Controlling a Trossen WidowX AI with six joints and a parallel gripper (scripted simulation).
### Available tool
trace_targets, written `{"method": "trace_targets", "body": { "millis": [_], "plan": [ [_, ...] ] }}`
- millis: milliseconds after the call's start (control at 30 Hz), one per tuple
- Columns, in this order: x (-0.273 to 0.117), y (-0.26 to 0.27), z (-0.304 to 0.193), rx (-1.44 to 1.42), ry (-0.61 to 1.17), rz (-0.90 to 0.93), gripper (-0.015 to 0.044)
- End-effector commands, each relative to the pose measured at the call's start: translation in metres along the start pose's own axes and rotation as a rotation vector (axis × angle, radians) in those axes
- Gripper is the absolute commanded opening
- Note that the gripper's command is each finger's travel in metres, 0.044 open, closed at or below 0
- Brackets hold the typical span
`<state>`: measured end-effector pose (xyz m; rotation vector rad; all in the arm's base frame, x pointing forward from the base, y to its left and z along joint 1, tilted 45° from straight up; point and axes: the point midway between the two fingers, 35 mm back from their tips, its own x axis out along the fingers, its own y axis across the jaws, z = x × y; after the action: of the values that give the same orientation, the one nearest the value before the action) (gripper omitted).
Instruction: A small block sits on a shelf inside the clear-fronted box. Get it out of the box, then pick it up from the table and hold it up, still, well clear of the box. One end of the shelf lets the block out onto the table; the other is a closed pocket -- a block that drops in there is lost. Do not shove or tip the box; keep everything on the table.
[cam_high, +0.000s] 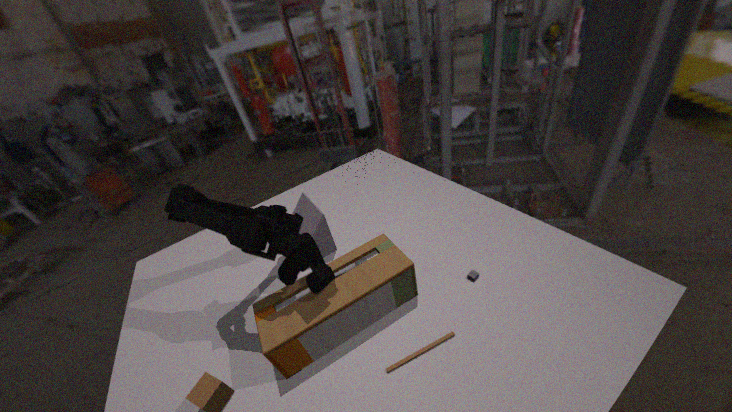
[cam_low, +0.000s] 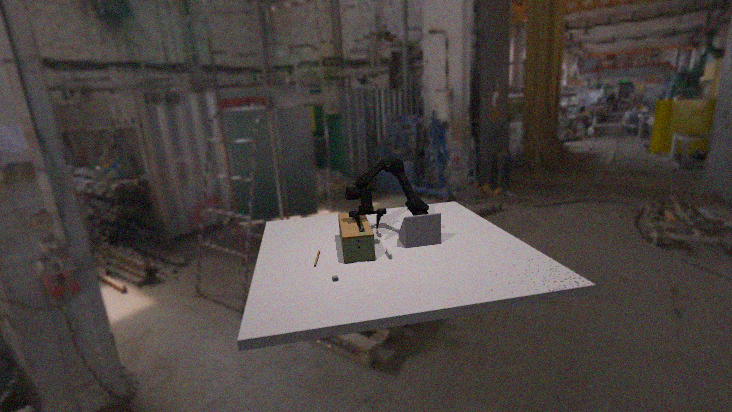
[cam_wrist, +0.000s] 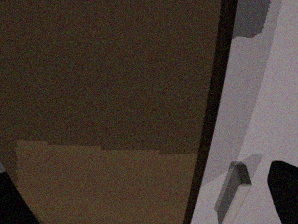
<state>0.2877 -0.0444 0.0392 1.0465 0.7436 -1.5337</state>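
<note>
Dim workshop clutter is looming all round the white table (cam_high: 537, 327), and the box (cam_high: 358, 301) is lying across its middle with its long axis running from 7 to 1 o'clock in the top view. The gripper (cam_high: 306, 275) is hanging right over the box's slotted tan roof, near the 7 o'clock half, fingers spread wide and holding nothing; in the wrist view one dark fingertip (cam_wrist: 285, 183) is sitting off the box's edge over the table while the other is low over the roof. A small grey cube is lying out on the table, well apart from the box's green end, at about 3 o'clock from the gripper, but the block is still inside the box. That is the relation that matters now: the arm (cam_high: 230, 222) is reaching in from 10 o'clock, wrist pitched down, and by my reckoning it needs to work through the roof slot to get the block out of the box first. A thin stick (cam_high: 420, 352) is resting near the table's near edge, out of the way.
</note>
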Motion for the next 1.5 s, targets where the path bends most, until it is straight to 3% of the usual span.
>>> {"method": "trace_targets", "body": {
  "millis": [0,1467],
  "plan": [
    [0.006,-0.002,-0.010,0.000,0.001,-0.008,0.0400],
    [0.039,-0.002,-0.112,0.001,0.007,-0.007,0.0400]
  ]
}}
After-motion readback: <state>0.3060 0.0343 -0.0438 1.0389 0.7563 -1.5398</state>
